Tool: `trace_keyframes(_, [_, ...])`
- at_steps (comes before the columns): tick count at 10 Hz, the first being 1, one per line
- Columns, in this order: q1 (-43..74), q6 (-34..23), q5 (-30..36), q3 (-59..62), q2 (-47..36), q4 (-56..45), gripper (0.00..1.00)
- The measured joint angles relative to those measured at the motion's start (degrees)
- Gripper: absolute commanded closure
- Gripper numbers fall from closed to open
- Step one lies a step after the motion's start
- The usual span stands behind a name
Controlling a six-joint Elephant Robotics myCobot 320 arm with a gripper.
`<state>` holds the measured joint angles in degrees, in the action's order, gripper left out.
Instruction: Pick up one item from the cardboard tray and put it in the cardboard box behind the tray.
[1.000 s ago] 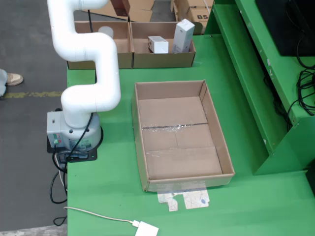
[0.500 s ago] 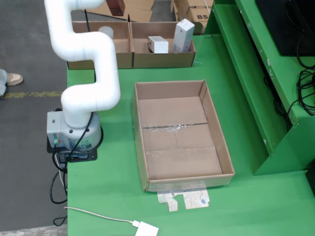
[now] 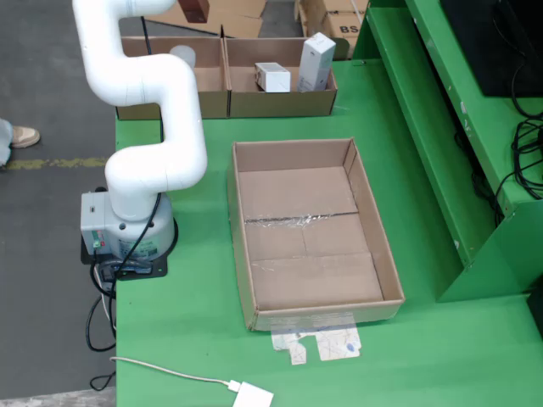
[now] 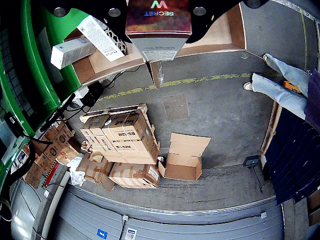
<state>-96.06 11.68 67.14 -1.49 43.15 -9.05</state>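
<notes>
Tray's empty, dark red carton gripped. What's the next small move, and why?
Probably bring it back over the box without releasing: the gripper holds the dark red carton high up beyond the open cardboard box, leftmost in the fixed view, behind the empty cardboard tray. That looks too far out to drop cleanly.

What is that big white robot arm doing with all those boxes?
The white robot arm is carrying a small dark red box in its gripper, with the jaws closed on it. It is up high beyond the cardboard boxes at the back of the green table. The big cardboard tray in the middle has nothing left in it. Two white packages already sit in one back box.
</notes>
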Motion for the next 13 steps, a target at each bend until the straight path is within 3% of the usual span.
trace_keyframes(13, [5.54,-2.98,4.13,0.00,7.03,5.54,1.00])
